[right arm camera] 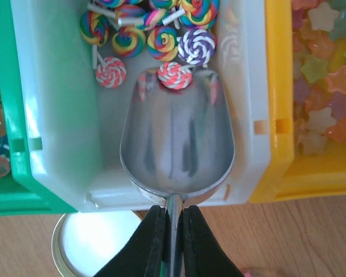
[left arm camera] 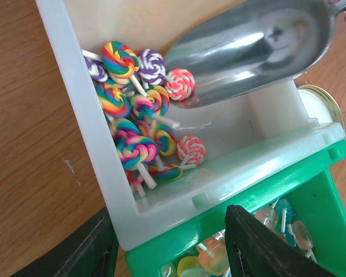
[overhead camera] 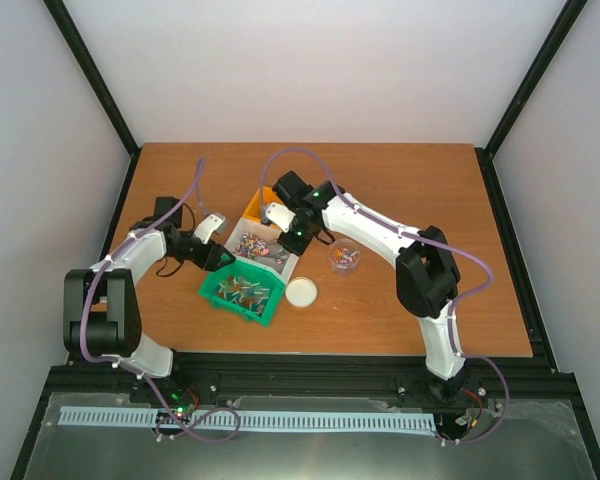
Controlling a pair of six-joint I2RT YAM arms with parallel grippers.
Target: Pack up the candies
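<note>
While the scoop [right arm camera: 176, 144] lies empty in the white bin [right arm camera: 251, 86], its lip just at the candies [right arm camera: 161, 43] heaped at the far end, packing is already under way. The right gripper [right arm camera: 173, 214] is pinched tight on the scoop handle. The left gripper [left arm camera: 170, 245] is half open, holding nothing. The bin walls leave little room sideways, and the open jar [overhead camera: 344, 258] stands apart.

bright, even light with soft shadows. glare streaks the scoop [left arm camera: 248, 46] and white bin [left arm camera: 230, 173]. candies [left arm camera: 132, 115] sharp; wrist views blur at the near edge.
</note>
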